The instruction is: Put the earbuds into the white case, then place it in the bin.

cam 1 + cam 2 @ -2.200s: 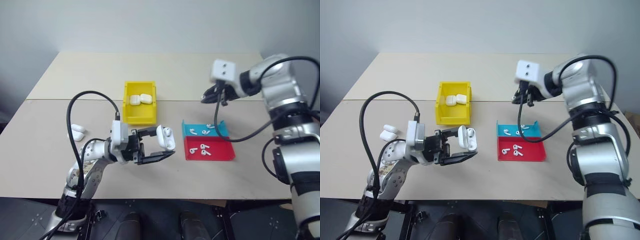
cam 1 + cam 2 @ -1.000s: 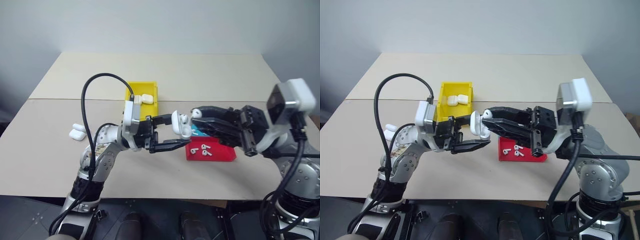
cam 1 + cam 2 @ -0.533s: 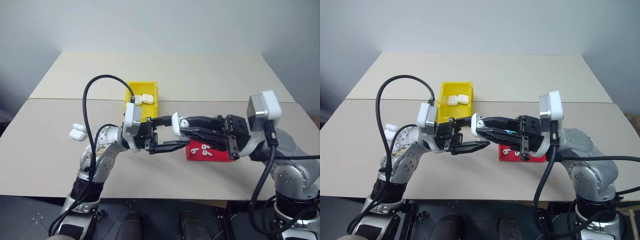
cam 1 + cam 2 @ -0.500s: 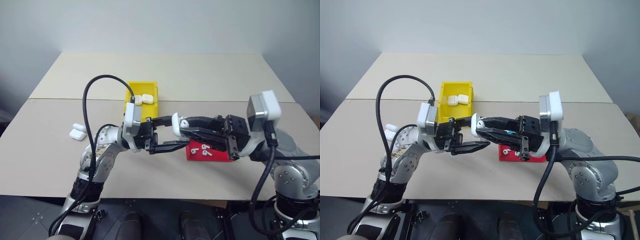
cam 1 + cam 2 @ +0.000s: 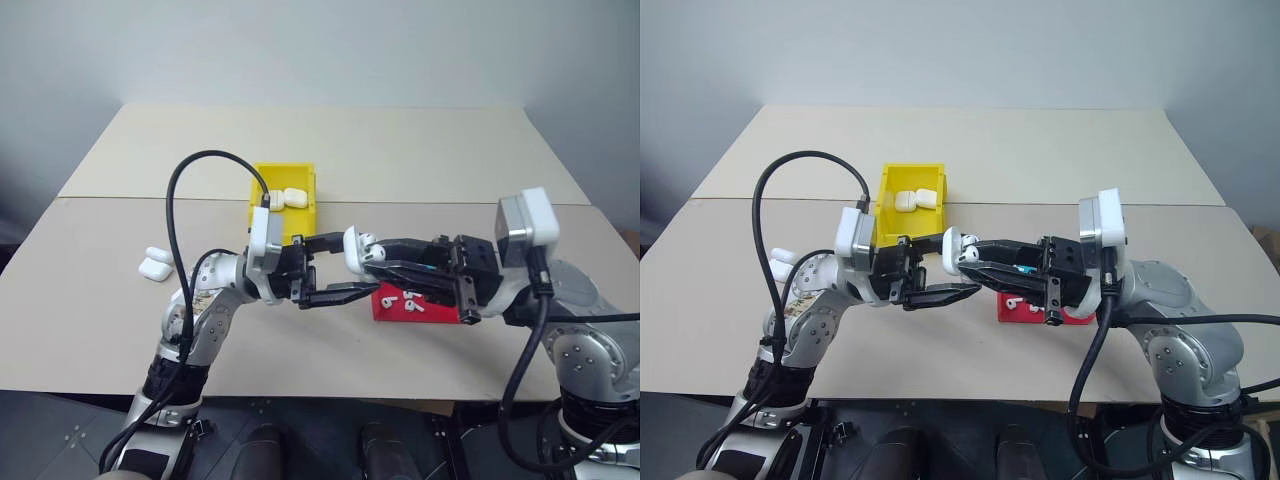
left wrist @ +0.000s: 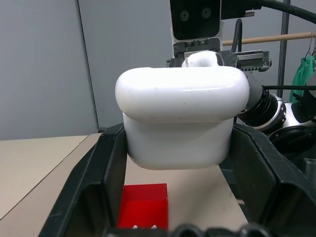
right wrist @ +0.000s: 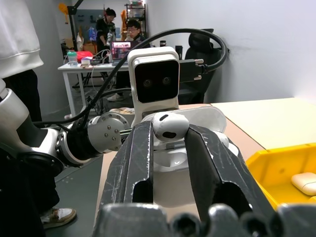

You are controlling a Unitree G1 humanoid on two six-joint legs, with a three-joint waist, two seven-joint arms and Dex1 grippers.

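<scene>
The bench (image 5: 420, 150) carries everything, with the work held above its near middle. The bin (image 5: 262, 189) sits just left of the bench's centre line, toward the middle, and already holds two closed white cases; two more cases (image 5: 154, 263) lie near the left edge. The red tray (image 5: 438, 310) with loose earbuds rests right of centre toward the front edge, a blue tray partly hidden just behind it.

The left end effector (image 5: 335, 268) is clamped on the white case (image 5: 355, 250), holding it in the air above the bench with its lid flipped open. The right end effector (image 7: 169, 143) is closed on one of the earbuds (image 7: 169, 125), pinched between its two fingers right at the mouth of the open case.

As a judgement, the task stands at its first part: the earbud is being seated but does not look released yet. How many earbuds already sit inside the case cannot be told. Left to do: let go of this earbud, add any that is missing, shut the lid, and carry the case to the bin.
</scene>
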